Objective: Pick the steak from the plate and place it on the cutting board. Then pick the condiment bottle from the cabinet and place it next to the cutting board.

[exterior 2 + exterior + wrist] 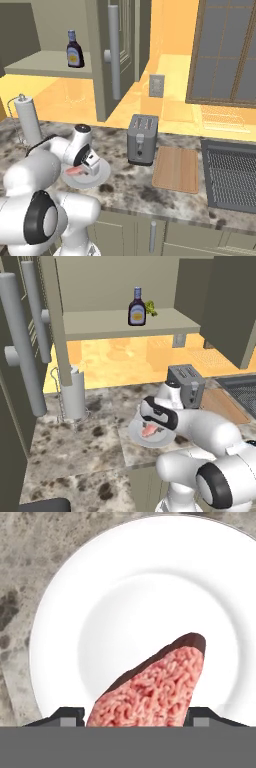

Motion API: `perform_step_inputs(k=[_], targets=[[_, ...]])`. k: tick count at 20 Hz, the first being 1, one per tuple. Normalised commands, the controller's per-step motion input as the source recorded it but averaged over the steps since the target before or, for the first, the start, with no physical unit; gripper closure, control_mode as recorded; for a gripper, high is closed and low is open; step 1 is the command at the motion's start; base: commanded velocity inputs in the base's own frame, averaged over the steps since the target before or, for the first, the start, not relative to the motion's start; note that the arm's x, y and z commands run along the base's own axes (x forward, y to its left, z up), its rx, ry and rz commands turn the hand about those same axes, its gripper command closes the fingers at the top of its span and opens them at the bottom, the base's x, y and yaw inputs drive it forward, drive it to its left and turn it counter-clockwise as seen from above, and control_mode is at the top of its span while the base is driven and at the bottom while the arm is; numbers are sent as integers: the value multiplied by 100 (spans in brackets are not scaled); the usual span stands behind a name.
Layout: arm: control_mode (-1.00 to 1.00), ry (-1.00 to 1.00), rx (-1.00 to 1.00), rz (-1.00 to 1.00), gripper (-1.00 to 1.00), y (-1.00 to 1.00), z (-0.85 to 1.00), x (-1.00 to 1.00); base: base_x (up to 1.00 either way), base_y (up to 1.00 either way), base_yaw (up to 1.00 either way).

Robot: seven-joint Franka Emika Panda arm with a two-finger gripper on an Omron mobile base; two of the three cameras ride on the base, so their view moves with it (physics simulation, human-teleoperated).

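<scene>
Gripper (135, 722) low over the plate (65, 612) at frame centre, fingertips (67, 714) parted either side of the steak (155, 687), grip not clear, steak on plate (137, 438), cutting board (176, 169) right of toaster (141, 139), condiment bottle (137, 307) on cabinet (100, 323) shelf, upper frame

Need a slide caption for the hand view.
End effector straddling the steak on the plate, fingers not yet shut.

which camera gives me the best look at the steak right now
The hand view: the steak looms large on the white plate, its grainy pink surface clear, between the gripper fingertips. The left base view shows a small pink patch under the arm; the right base view shows a thin sliver.
</scene>
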Motion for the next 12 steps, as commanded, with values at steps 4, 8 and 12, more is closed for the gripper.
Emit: perform_step_inputs(k=[4, 8, 12], targets=[[-100, 0, 0, 0, 100, -5, 22, -17, 0, 0, 0], [-100, -2, 0, -1, 100, -5, 13, -17, 0, 0, 0], [-100, -1, 0, -2, 100, -9, 11, -19, 0, 0, 0]])
